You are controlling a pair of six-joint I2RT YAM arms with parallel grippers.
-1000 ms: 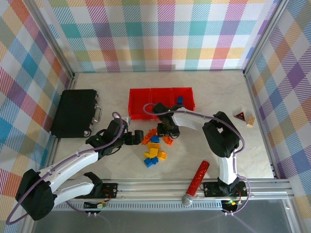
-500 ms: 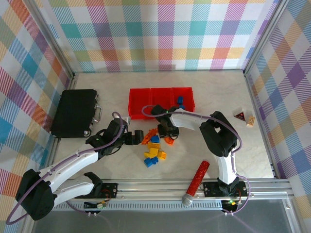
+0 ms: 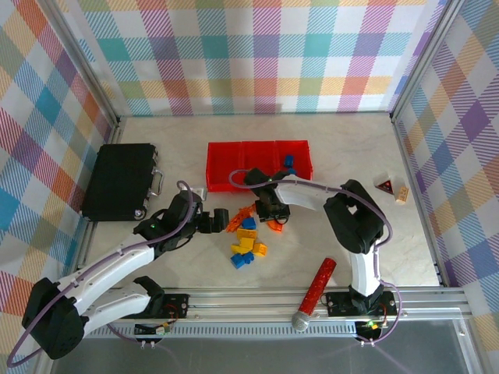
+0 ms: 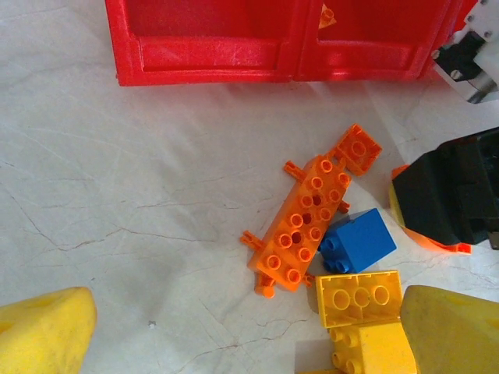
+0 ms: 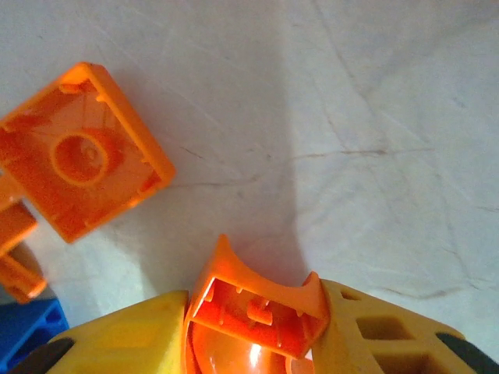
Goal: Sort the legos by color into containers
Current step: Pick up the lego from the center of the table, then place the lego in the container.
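Right wrist: right pincer (image 5: 253,327) clamps an orange lego (image 5: 249,296); lift it clear before crossing to the containers (image 3: 222,164); left pincer (image 3: 212,223) gapes.

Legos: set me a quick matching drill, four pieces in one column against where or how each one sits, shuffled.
Pieces:
1. long orange studded plastic plate
2. small orange plastic piece
3. square orange plastic brick
4. blue plastic brick farthest from the arm bases

Places or states:
A. inside the right-end translucent red plastic bin
B. clamped between the fingers of the right gripper
C. flat on the table, studs up, beside a blue plastic cube
D. hollow side up

Pairs: 1-C, 2-B, 3-D, 4-A.
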